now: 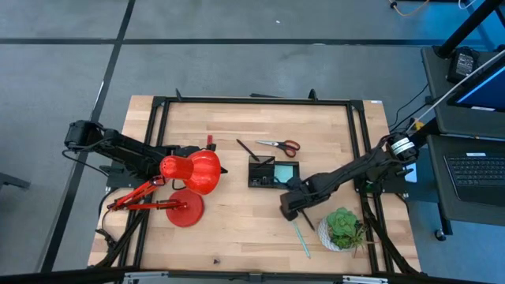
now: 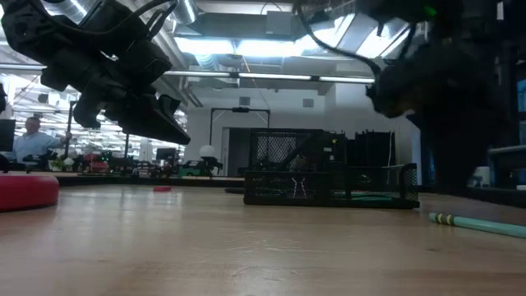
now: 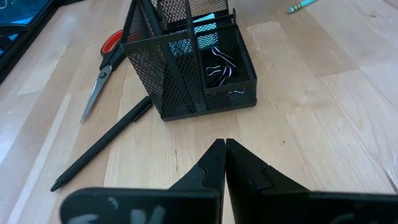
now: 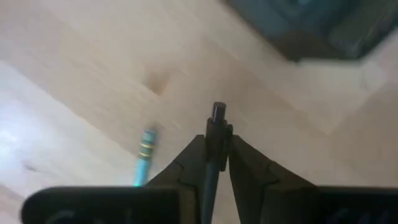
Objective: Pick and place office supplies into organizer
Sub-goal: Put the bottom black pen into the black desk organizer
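Note:
The black mesh organizer (image 1: 271, 172) stands mid-table and holds a light-blue sticky-note pad (image 1: 286, 170) and clips (image 3: 221, 67). The red-handled scissors (image 1: 281, 144) and a thin black pen (image 1: 248, 149) lie flat on the table just beyond it. A pale teal pencil (image 1: 302, 239) lies nearer the front edge. My right gripper (image 1: 289, 207) hovers between the organizer and the teal pencil, shut on a second thin black pen (image 4: 216, 134). My left gripper (image 3: 224, 152) is shut and empty, left of the organizer beside the red lamp. My right gripper pinches the thin black pen between its two fingers, and the pen lies along them. A short blunt end (image 4: 217, 112) sticks out past the fingertips. The rest of the pen shows between the fingers. The end hangs above the wood, clear of the teal pencil (image 4: 145, 158).
The big red desk lamp (image 1: 192, 172) stands between my left arm and the organizer, with its base (image 2: 25, 191) nearer the front edge. A green potted plant (image 1: 343, 229) sits by my right arm. A black frame runs round the table. Bare wood lies at the front centre.

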Robot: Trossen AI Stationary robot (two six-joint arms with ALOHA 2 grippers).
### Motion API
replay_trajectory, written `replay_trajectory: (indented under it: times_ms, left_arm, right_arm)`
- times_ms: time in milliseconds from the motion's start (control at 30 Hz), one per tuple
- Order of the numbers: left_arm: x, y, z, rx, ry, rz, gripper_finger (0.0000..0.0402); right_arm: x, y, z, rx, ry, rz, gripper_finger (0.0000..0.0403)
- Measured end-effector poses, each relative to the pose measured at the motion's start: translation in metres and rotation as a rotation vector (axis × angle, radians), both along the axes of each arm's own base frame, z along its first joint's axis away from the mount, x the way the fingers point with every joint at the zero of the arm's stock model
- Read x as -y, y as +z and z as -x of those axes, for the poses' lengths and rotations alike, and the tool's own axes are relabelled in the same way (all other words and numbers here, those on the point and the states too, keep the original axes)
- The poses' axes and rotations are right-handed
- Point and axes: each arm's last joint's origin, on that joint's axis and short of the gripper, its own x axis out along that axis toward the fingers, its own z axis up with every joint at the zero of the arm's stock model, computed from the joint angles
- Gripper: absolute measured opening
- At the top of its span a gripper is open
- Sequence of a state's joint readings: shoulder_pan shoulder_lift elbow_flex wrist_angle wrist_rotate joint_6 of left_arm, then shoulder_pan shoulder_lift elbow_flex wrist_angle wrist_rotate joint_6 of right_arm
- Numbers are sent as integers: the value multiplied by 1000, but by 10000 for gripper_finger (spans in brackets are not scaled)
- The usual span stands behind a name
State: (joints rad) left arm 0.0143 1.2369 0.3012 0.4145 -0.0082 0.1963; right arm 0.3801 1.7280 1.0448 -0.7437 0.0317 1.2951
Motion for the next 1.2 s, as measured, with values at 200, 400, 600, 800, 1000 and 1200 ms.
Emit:
replay_trajectory:
  times_ms: [200,400,600,800,1000,1200]
  left_arm:
    - [0,0,0,0,0,0,6]
    - [0,0,0,0,0,0,6]
    - [0,0,0,0,0,0,6]
    - [0,0,0,0,0,0,6]
    - [0,0,0,0,0,0,6]
    - [0,0,0,0,0,0,6]
  right_arm:
    - [-1,20,-15,103,79,76,58]
    - [7,49,-37,233,170,204,58]
    - [23,84,-58,337,272,410,58]
    - [44,122,-79,440,376,539,58]
    - [73,140,-92,497,454,648,58]
    - [101,140,-94,455,448,691,58]
